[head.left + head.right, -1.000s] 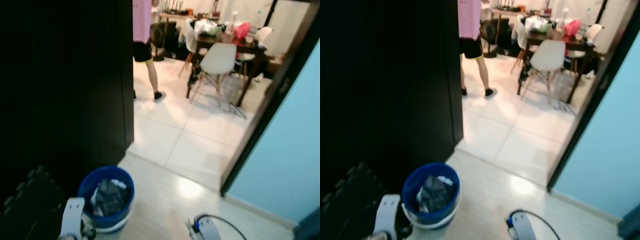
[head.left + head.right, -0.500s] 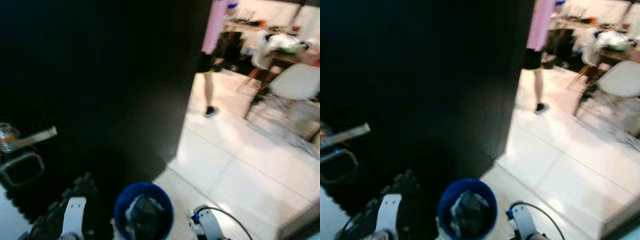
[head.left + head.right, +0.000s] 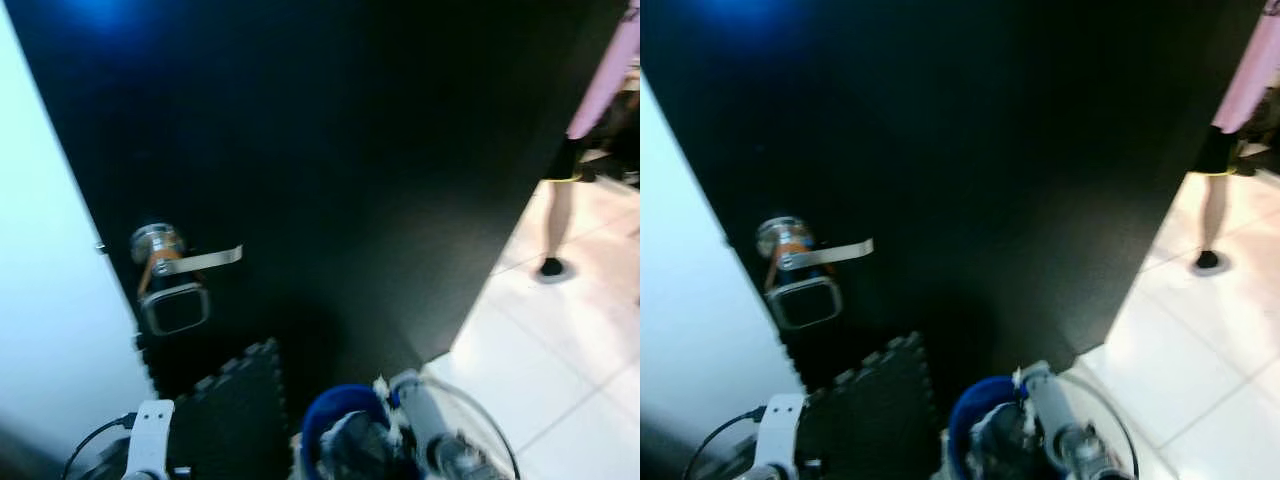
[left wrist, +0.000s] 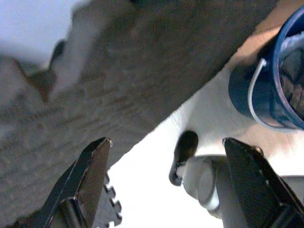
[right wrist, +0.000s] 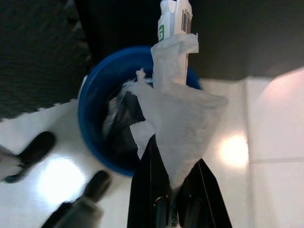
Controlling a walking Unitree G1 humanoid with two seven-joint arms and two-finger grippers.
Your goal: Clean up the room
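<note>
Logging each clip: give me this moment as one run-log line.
right tool: shut on white tissue, above blue bucket | left tool: open, idle | bucket: holds trash | person: beyond black door

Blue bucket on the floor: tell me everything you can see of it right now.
The round blue plastic bucket stands upright on the pale floor beside a dark foam mat, a thin white handle hanging at its side. Dark crumpled rubbish already lies inside. The right gripper is above its rim, shut on a white tissue bunched with a small white-and-green packet. Nothing else touches it.
</note>
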